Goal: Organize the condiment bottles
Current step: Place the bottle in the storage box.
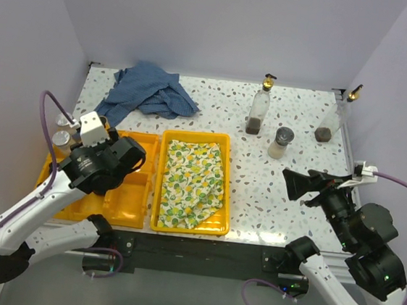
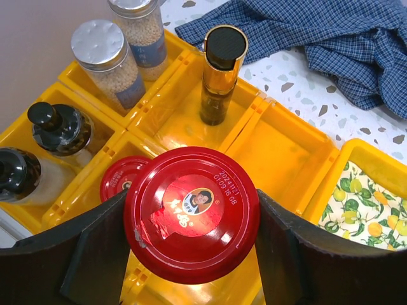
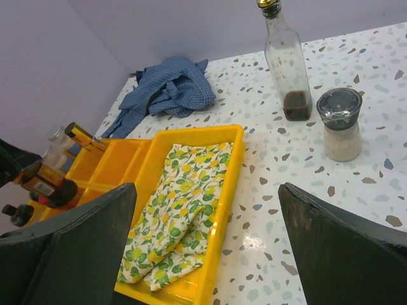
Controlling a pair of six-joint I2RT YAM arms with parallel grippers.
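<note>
LEFT ARM GRIPS SAUCE JAR OVER TRAY: The left end effector (image 2: 194, 244) clamps its two black fingers (image 2: 89, 254) against opposite sides of a red-lidded round jar (image 2: 191, 213). The jar is seen from above over the yellow plastic compartment tray (image 2: 280, 146) at the left of the speckled white worktop (image 1: 215, 110). It is held clear of the tray floor.

Just to its left sits a second red-lidded jar (image 2: 119, 178), lower in its compartment. Other compartments hold an upright gold-capped amber bottle (image 2: 219, 73), two grey-capped spice shakers (image 2: 108, 63) and two black-capped bottles (image 2: 60, 127).

The right end effector (image 3: 206, 190) hangs over the right side of the worktop, its fingers spread wide apart with nothing between them.

Outside the trays, toward the rear right, stand a clear glass bottle with a gold pourer (image 1: 260, 107) and a grey-capped glass grinder (image 1: 281, 142) near it. Another clear gold-pourer bottle (image 1: 336, 119) stands close to the right wall.

A lemon-print cloth (image 1: 189, 180) fills a second yellow tray (image 1: 157, 191), and a crumpled blue checked cloth (image 1: 148, 92) lies behind it.
</note>
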